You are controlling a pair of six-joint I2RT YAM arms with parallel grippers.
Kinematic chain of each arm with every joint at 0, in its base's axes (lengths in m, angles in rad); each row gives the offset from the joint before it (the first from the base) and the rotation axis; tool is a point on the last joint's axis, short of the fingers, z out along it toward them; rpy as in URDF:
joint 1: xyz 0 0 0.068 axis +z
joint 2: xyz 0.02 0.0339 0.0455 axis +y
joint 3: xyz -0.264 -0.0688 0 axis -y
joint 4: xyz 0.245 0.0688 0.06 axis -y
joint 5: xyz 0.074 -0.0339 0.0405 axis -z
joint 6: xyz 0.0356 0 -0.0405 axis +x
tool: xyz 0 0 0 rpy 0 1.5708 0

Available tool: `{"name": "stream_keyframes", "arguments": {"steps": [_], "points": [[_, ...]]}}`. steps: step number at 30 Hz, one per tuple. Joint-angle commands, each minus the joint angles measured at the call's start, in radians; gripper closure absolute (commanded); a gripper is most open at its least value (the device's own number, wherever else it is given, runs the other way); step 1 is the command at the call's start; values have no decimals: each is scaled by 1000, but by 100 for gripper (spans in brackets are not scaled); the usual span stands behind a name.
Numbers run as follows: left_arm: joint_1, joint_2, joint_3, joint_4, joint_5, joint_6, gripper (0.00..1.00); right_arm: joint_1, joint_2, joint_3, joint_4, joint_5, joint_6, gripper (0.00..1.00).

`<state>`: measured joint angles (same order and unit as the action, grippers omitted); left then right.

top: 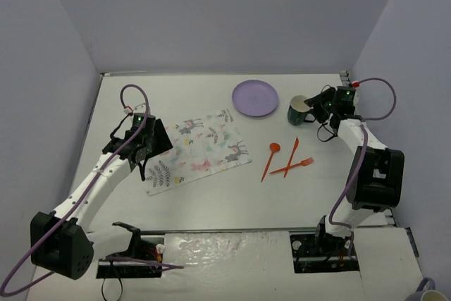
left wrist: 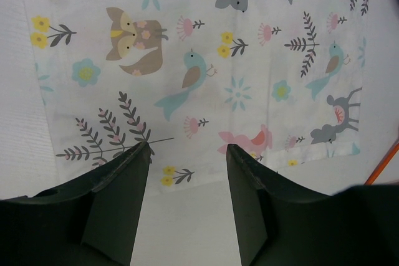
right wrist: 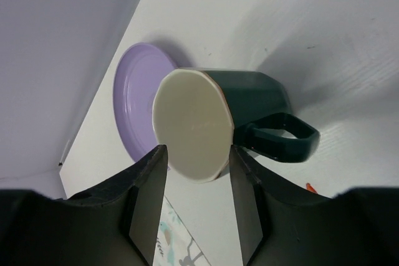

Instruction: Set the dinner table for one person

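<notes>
Status: setting barely begun; nothing is in its final place yet.

- The dinner table [top: 211, 202] carries every item, all loose and ungrouped.
- The placemat [top: 199, 150] lies left of centre, skewed to the table edges. Nothing rests on it.
- The purple plate [top: 255, 97] sits at the far side, just beyond the mat's far corner and off it.
- The green mug [top: 299, 110] stands just right of the plate.
- The orange spoon [top: 270, 160], knife [top: 292, 156] and fork [top: 292, 167] lie in a loose crossed bunch right of the mat.

Left gripper [left wrist: 187, 151]: jaws parted and empty, poised above the mat's edge at its left end. The fingers do not touch the cloth.

Right gripper [right wrist: 197, 154]: fingers spread narrower than the mug and set at its rim. Whether they press on it cannot be told.

Judgement on what is left:
- square the mat in front of the seat
- put the plate on the mat
- lay out the three utensils beside the plate
- set the mug near the mat's upper corner

Essentially the whole job is outstanding.
</notes>
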<state>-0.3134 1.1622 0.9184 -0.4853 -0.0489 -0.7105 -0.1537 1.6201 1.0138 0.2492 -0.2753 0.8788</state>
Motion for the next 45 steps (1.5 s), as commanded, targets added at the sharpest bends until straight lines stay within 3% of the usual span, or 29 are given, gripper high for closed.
{"name": "stream_keyframes", "arguments": {"steps": [1, 9, 19, 29, 37, 45], "points": [[-4, -17, 22, 30, -20, 13, 51, 74, 53, 117, -25, 15, -19, 59], [-4, -18, 28, 16, -35, 28, 51, 109, 111, 216, -145, 32, -28, 59], [-4, 9, 30, 24, -31, 32, 51, 128, 88, 330, -322, 191, -69, 59], [-3, -1, 34, 4, -52, 37, 51, 148, 146, 434, -370, 142, -88, 62], [-3, -39, 10, 50, -52, 22, 51, 549, 173, 441, -358, 272, -166, 61], [0, -61, 17, 1, -65, 44, 50, 622, 311, 378, -263, 421, -28, 63]]}}
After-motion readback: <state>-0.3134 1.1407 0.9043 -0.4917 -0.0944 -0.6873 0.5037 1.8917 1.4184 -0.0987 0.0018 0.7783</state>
